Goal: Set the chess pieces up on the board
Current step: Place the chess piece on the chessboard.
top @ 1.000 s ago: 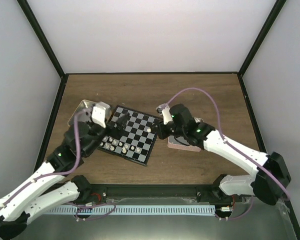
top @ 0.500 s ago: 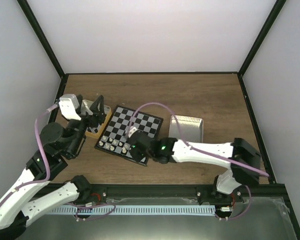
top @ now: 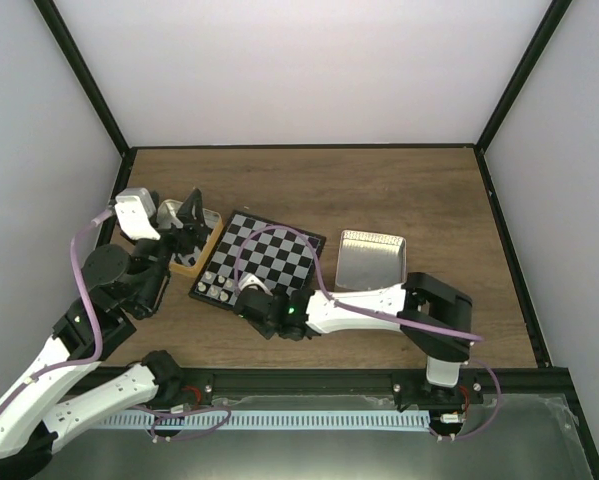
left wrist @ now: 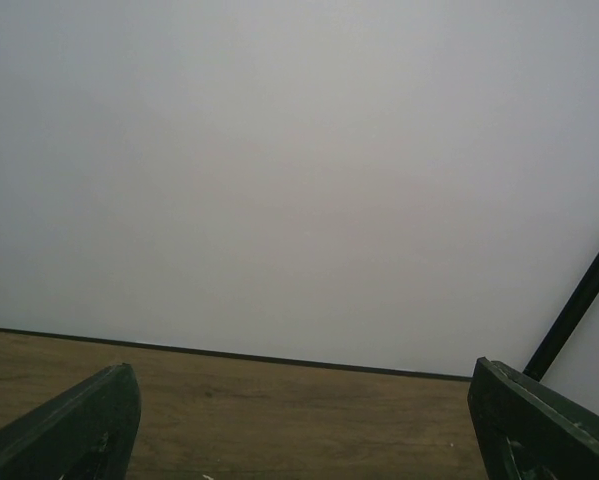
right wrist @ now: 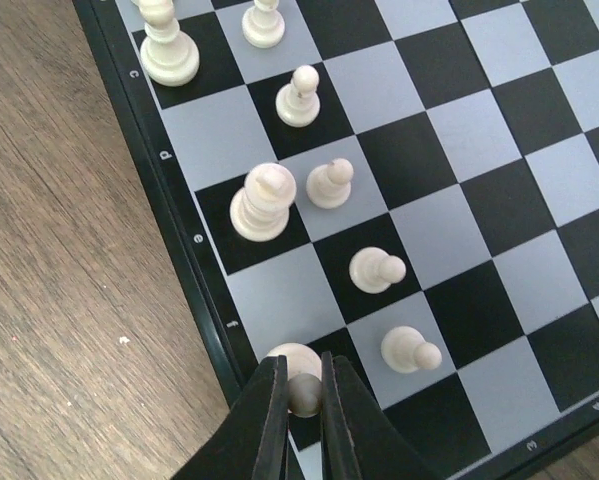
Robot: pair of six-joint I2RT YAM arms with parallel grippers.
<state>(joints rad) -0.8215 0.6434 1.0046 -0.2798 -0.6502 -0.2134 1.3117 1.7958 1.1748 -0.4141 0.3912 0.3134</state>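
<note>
Delivery is underway, as the right gripper [right wrist: 301, 388], moved a little left along the near edge of the board [top: 284, 255], pinches a cream piece [right wrist: 291, 357] tight over an edge square, while the left gripper [left wrist: 301, 425], pulled back over the left-hand tin [top: 205, 245], gapes wide and empty.

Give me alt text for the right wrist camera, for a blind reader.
The right gripper is shut on a cream chess piece at the edge of the board. Other cream pieces stand on nearby squares, wooden table alongside.

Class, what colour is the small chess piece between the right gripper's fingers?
Cream-white chess piece; the right wrist view shows it best.
</note>
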